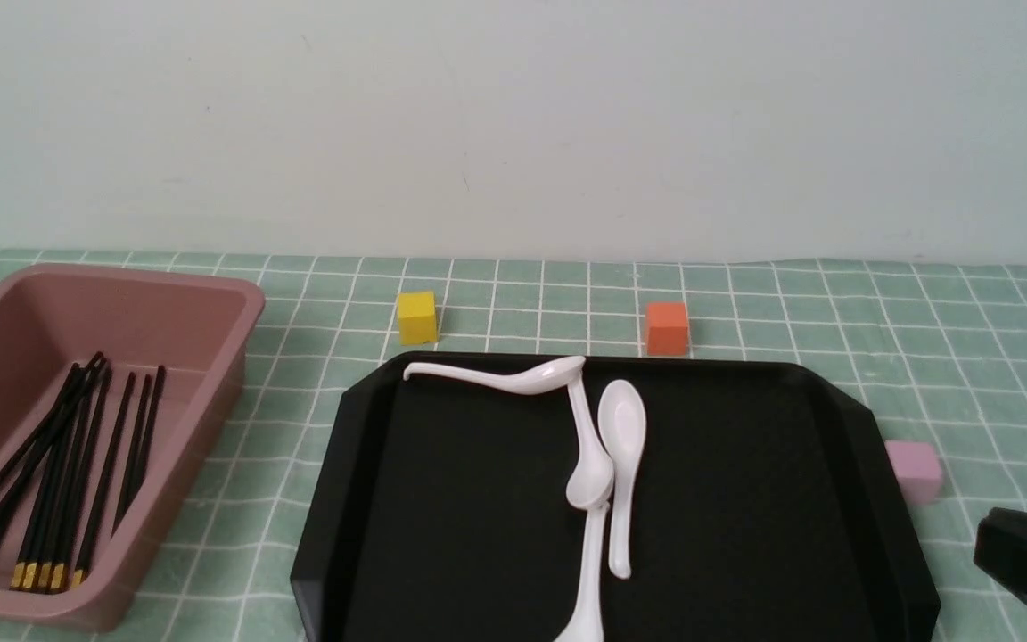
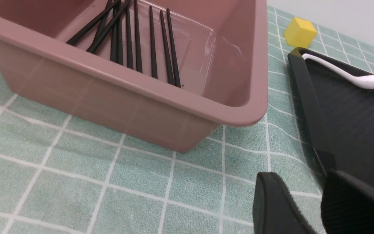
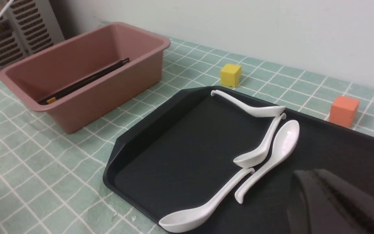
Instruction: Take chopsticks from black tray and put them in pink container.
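"Where are the chopsticks (image 1: 90,464)?"

"In the pink container (image 1: 166,499), toward the worktop's (image 1: 237,526) left edge, gold ends nearest us. The black tray (image 1: 478,499) holds white spoons (image 1: 625,446)."

"And the pincers?"

"Left pincer (image 2: 300,182): parted by a modest gap, gripping nothing. Right pincer (image 3: 313,177): closed, blurred, just beyond the tray's right side; I can't tell its exact height."

Right gripper (image 3: 313,174), front view, right of black tray (image 1: 727,499): black, bevelled body, blunt end. Right wrist view: dark grey, blurred fingers. Left gripper (image 2: 299,175): two dark grey-black fingers, rounded tips, surface detail blurred.
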{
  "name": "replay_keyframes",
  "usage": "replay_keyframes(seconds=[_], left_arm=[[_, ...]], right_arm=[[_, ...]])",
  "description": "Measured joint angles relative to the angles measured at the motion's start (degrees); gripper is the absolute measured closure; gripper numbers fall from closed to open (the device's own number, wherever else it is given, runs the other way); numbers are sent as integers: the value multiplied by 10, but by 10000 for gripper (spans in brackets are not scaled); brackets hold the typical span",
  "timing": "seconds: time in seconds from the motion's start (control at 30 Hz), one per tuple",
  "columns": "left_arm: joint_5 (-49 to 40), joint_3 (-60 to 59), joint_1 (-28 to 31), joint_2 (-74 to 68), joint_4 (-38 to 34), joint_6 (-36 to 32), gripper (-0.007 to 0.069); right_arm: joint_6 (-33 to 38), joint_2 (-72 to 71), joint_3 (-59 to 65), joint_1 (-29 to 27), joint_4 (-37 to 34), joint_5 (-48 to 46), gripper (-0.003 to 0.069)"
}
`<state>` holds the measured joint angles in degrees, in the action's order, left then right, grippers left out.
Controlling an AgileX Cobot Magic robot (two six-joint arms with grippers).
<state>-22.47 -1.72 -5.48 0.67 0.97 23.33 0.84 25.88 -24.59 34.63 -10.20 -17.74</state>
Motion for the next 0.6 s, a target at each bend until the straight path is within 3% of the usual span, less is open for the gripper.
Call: replay_keyframes(seconds=[0.27,0.6], left_arm=[[0,0,0,0,0,0,385],[0,0,0,0,0,0,385]], right_arm=[[-5,-20,34,-17,72,18,637],[-37,-163,163,-236,113,29,622]])
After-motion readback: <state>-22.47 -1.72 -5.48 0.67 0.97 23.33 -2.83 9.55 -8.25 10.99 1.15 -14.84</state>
